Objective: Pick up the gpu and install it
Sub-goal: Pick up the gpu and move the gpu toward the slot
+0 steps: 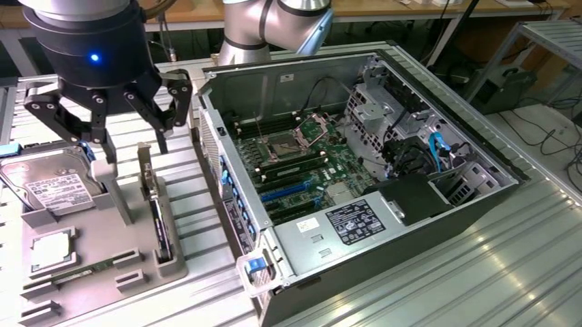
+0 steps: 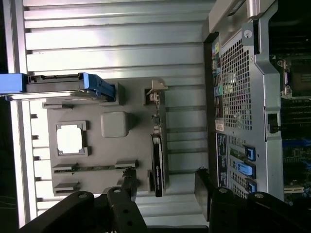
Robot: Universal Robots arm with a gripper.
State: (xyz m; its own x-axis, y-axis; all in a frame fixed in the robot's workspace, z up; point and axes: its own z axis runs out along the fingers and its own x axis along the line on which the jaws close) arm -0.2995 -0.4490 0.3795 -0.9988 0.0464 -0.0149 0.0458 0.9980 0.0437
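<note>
Item: my gripper (image 1: 135, 143), jaws spread wide and empty, with the gpu (image 1: 157, 211) edgewise in its grey holder (image 1: 105, 231) below; hazard: off-centre closing could tip the thin card or snag its bracket.

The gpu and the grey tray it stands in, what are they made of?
The gpu looks like dark matte circuit board with a pale metal bracket at one end. The grey tray looks like dull moulded plastic, though painted metal is possible.
</note>
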